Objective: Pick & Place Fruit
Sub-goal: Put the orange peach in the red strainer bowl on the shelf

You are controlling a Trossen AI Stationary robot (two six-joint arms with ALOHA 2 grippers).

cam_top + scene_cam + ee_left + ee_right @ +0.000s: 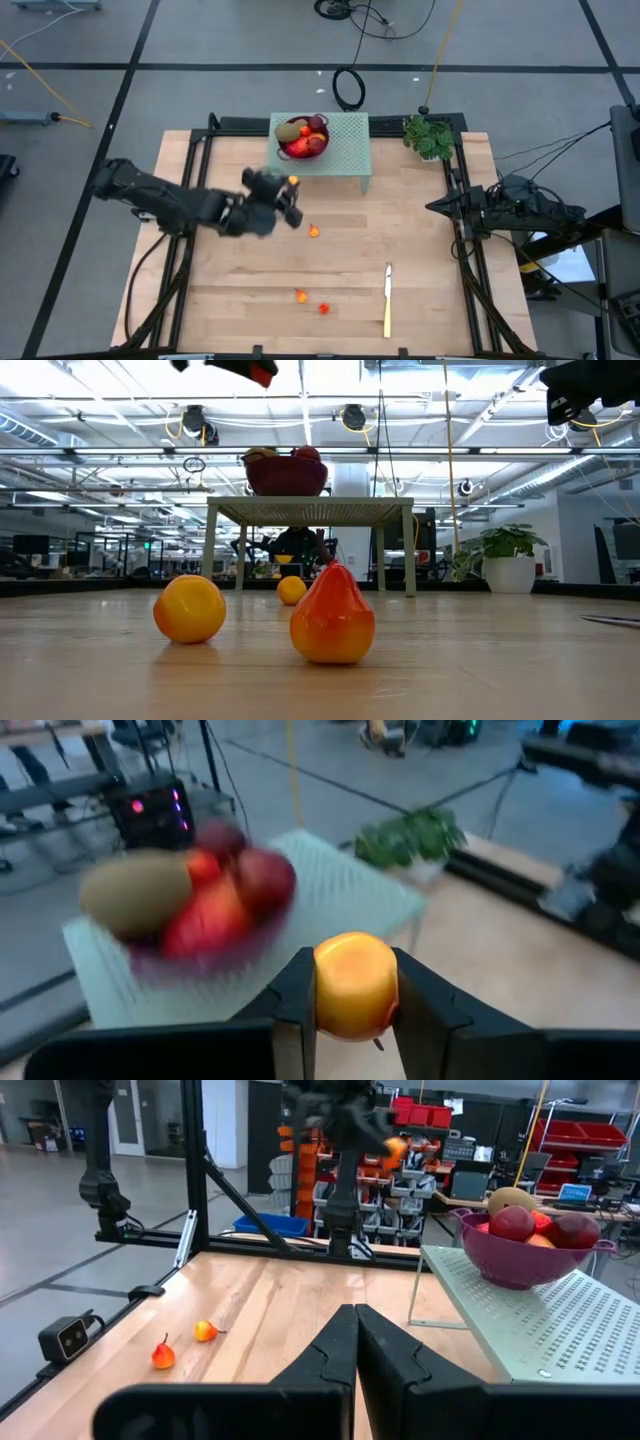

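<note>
My left gripper (290, 192) hangs above the table, just left of and nearer than the stand, shut on a small orange-yellow fruit (355, 985). A purple bowl (303, 138) stands on a pale green perforated stand (345, 150) and holds a brown-green kiwi (135, 892) and red fruits (215, 910). Three small orange-red fruits lie on the wood: one near the middle (314, 231) and two nearer the front (301, 296) (323, 308). My right gripper (355, 1335) waits shut at the table's right edge. My left gripper pinches the orange-yellow fruit by its two opposite sides (322, 990) between its two fingers. The fingers come from the table's left, slanting a little downward. The fruit is lifted clear of the table, with the bowl (190, 920) ahead of it.
A yellow-handled knife (388, 300) lies at the front right of the table. A potted plant (430, 135) stands at the far right corner. Dark frame rails (465, 240) run along both sides. Bare wood lies between the loose fruits and the stand.
</note>
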